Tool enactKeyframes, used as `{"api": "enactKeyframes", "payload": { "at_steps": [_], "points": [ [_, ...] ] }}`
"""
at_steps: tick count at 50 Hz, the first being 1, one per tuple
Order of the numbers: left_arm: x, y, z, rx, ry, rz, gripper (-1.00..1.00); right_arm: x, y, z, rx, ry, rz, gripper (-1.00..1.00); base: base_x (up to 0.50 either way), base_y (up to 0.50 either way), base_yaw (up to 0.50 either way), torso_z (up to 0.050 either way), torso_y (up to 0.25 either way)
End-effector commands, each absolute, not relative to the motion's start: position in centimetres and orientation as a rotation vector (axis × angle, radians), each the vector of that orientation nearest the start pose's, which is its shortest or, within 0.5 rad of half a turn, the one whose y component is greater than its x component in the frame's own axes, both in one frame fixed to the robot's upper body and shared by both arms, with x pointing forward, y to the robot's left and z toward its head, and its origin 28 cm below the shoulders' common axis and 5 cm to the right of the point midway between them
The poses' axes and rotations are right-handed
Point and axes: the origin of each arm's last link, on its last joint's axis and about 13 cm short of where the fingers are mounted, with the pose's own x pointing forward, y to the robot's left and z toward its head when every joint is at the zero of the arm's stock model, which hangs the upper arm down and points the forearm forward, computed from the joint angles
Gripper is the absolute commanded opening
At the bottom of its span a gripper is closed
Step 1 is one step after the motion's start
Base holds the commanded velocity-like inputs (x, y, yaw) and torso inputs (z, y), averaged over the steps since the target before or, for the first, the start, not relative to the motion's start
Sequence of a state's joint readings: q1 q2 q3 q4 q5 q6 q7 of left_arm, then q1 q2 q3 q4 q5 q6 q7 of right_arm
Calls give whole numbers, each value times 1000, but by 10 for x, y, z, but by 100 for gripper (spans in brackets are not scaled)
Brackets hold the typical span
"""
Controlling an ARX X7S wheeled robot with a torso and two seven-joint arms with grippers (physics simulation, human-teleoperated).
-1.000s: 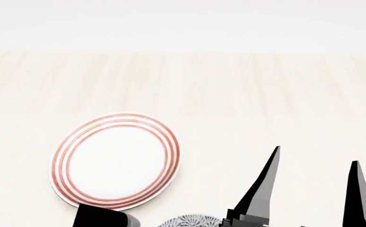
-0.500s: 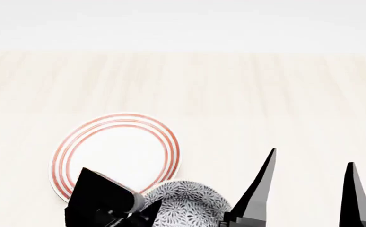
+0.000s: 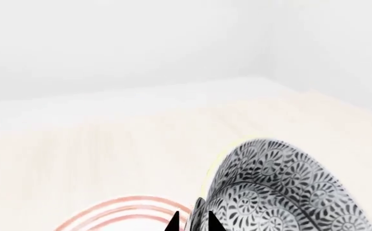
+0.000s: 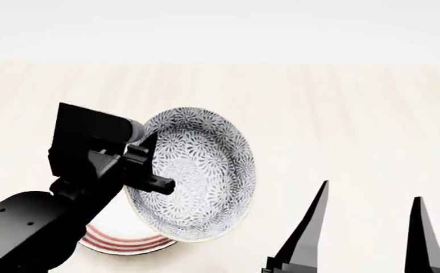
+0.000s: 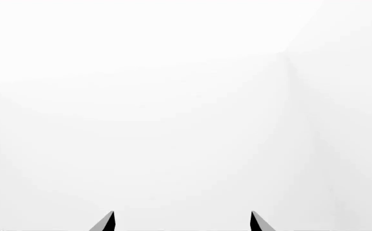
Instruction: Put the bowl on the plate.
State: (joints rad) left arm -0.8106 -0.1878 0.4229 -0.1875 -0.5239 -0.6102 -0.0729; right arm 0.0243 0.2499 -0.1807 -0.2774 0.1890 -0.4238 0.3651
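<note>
The bowl [image 4: 197,173], patterned dark grey-blue and white, hangs tilted on edge with its inside facing the head camera. My left gripper [image 4: 145,162] is shut on its left rim, one finger inside and one outside. It hovers over the plate [image 4: 125,243], a white plate with red rings that is mostly hidden behind the bowl and arm. In the left wrist view the bowl's inside [image 3: 282,192] fills the corner, my left gripper [image 3: 192,220] pinches its rim, and the plate's red rings [image 3: 118,216] lie below. My right gripper [image 4: 372,196] stands open and empty, to the right of the bowl.
The pale wooden table [image 4: 319,114] stretches beyond and to the right of the plate. The right wrist view shows only my right gripper [image 5: 182,219] with its jaws spread against blank white.
My left arm has carried the bowl up from the near edge of the view and over the plate, tipping it onto its edge. The right gripper has barely shifted.
</note>
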Motion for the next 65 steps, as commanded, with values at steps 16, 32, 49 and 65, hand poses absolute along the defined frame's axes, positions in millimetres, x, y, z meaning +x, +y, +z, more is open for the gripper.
{"api": "enactKeyframes", "payload": {
  "at_steps": [16, 32, 49, 65],
  "points": [
    [429, 192, 184, -168, 161, -35, -100, 208, -106, 104, 132, -674, -107, 100, 0, 0, 0, 0, 0],
    [423, 196, 171, -276, 335, 52, -100, 208, -106, 105, 131, -678, -107, 100, 0, 0, 0, 0, 0],
    [420, 182, 157, -162, 334, -37, -100, 208, -107, 102, 127, -671, -106, 100, 0, 0, 0, 0, 0],
    [419, 187, 155, -164, 334, -3, -100, 208, -106, 99, 121, -662, -100, 100, 0, 0, 0, 0, 1]
  ]
}}
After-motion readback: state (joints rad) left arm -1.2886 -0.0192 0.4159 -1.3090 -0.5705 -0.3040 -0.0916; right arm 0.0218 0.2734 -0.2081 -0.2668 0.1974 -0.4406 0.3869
